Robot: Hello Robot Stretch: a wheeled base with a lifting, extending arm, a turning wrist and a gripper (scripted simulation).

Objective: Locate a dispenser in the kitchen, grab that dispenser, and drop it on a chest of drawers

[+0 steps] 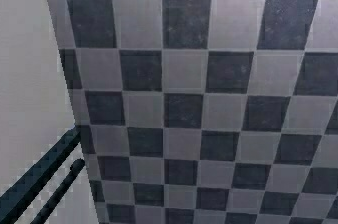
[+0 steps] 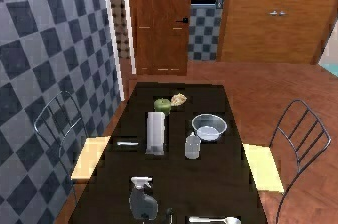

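Bottle of pale grey, possibly the dispenser, is seen upright on the dark table just beside the grey bowl, while the gripper's state cannot be told.

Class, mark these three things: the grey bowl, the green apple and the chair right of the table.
grey bowl [image 2: 209, 133], arm side view, on its front wall.
green apple [image 2: 162, 104], arm side view, on its rounded front.
chair [image 2: 261, 166], arm side view, on its yellow seat.
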